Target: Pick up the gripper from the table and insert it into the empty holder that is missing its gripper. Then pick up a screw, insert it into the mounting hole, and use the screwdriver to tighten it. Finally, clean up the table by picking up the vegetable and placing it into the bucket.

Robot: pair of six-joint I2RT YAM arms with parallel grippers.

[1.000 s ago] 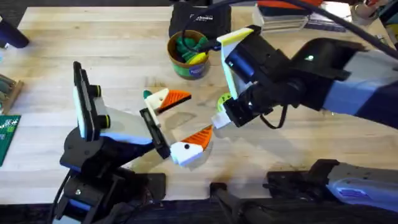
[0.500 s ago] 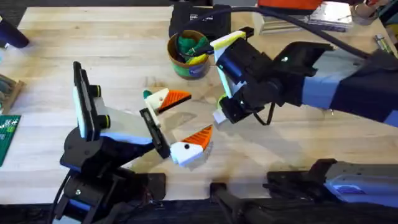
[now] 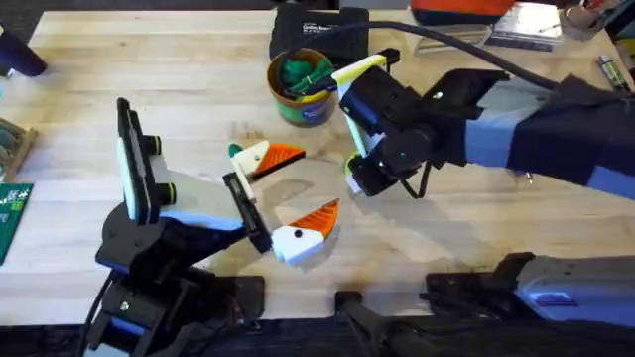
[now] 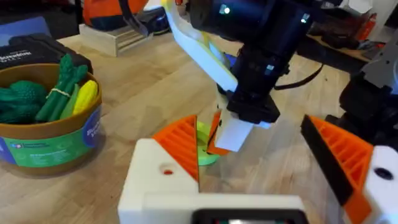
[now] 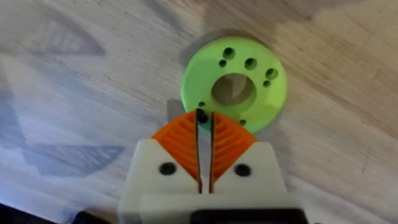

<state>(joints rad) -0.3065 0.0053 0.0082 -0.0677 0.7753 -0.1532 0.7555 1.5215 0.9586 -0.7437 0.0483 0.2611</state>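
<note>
Hung nearly shut on a tiny dark screw (image 5: 201,116), right pincer (image 5: 204,127) poised over flat bright green holed ring (image 5: 234,91) on wooden desk (image 3: 149,79), seemingly for insertion.

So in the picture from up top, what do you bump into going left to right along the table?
Green board → left claw → bucket → right claw
</note>
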